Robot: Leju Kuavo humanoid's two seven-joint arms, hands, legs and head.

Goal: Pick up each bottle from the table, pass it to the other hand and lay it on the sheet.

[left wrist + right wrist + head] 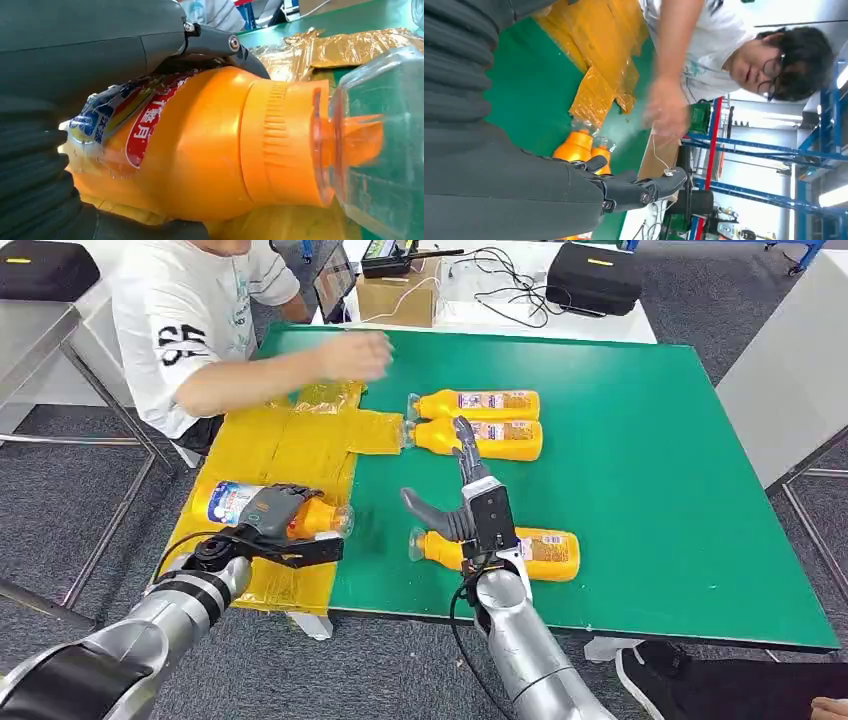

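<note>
My left hand [272, 521] grips an orange bottle [250, 504] lying sideways just above the yellow sheet [285, 455] at the table's left edge. The left wrist view has that bottle [210, 150] close up with its clear cap [380, 150], my fingers [215, 42] wrapped over it. My right hand [462, 502] hovers open with fingers spread above another orange bottle [545, 552] lying near the front edge. Two more bottles [480, 405] [485, 438] lie side by side at mid-table, and their necks [584, 147] appear in the right wrist view past my right hand [624, 190].
A person in a white shirt sits at the far left, one hand [355, 355] stretched over the green table [650, 460] near the sheet's far end. A cardboard box [398, 295], cables and a black case [593, 278] sit on a white table behind.
</note>
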